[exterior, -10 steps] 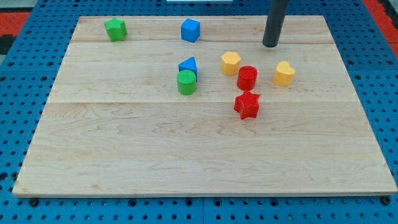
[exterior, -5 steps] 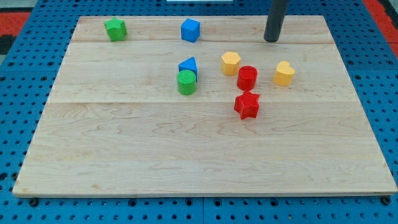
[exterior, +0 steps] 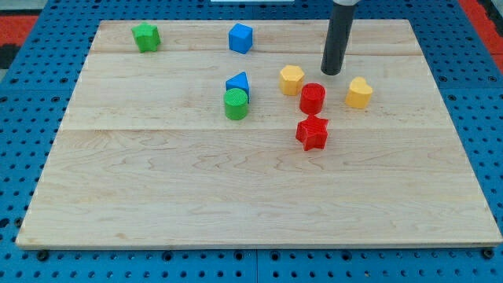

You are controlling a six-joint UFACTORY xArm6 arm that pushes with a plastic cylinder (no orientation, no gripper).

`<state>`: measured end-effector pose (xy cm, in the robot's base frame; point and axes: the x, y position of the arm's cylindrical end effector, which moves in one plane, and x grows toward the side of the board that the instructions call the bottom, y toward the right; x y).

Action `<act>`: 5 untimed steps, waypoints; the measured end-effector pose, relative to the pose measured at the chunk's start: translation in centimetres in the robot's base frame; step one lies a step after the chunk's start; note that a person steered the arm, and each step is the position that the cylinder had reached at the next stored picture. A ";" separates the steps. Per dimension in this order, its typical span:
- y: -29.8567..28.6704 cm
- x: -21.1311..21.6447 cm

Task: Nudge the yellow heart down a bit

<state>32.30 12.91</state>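
The yellow heart (exterior: 359,93) sits on the wooden board (exterior: 251,189) at the view's right. My tip (exterior: 332,72) rests on the board up and to the left of the heart, a short gap away. It is just above the red cylinder (exterior: 312,98) and right of the yellow hexagon (exterior: 291,79). The dark rod rises from the tip to the view's top edge.
A red star (exterior: 312,132) lies below the red cylinder. A blue block (exterior: 237,82) touches a green cylinder (exterior: 235,104) near the middle. A blue cube (exterior: 240,38) and a green block (exterior: 145,36) sit near the top edge.
My tip first moved slightly up, then came down and to the left, closer to the red cylinder and the yellow heart. No block has moved.
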 end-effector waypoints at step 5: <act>-1.6 7.9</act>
